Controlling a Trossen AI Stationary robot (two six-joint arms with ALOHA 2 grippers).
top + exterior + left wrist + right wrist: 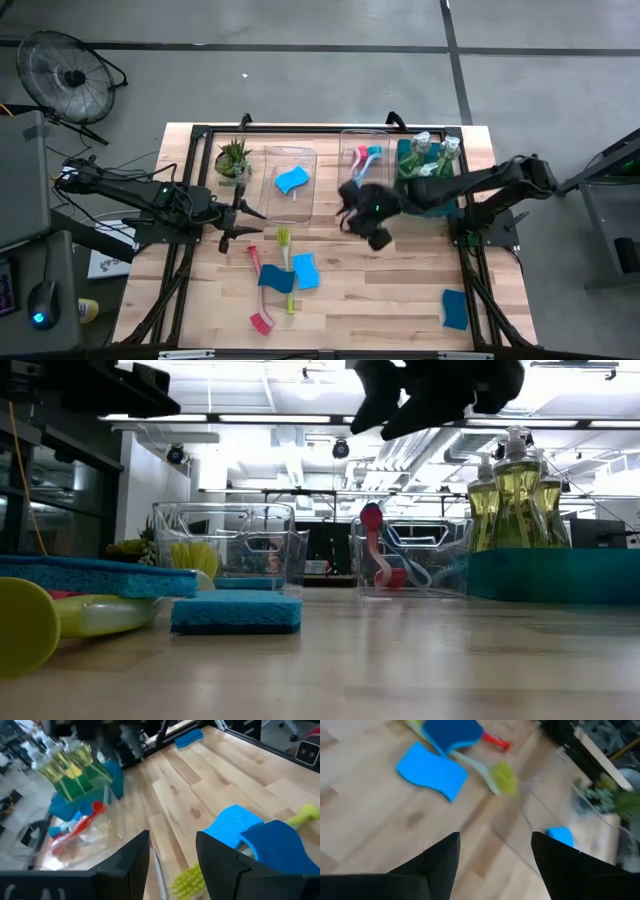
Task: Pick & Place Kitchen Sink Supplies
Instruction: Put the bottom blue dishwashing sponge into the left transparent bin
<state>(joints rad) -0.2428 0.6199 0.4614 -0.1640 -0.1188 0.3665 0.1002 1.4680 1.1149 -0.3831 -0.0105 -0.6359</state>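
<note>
From my remote station, the right gripper hangs above the table just in front of the clear bin that holds a red and a teal brush; its fingers stand apart with nothing between them, so I record it as released and empty. The left gripper waits at the left side of the table near the potted plant, its jaws parted and empty too. Supplies not yet binned: a blue sponge beside a crossed heap of a yellow-green brush, a red brush and a second sponge at centre front, and one more sponge alone at the front right. One sponge already lies in the left clear bin, and the soap bottles stand in the teal bin. I judge the next pick to be from the central heap; I would take the free-lying sponge first, coming down square over it with jaws wide, so the stacked items are not dragged. The surface is pale wood planking on a black frame; beyond is grey concrete floor, with a floor fan off the far left corner.
</note>
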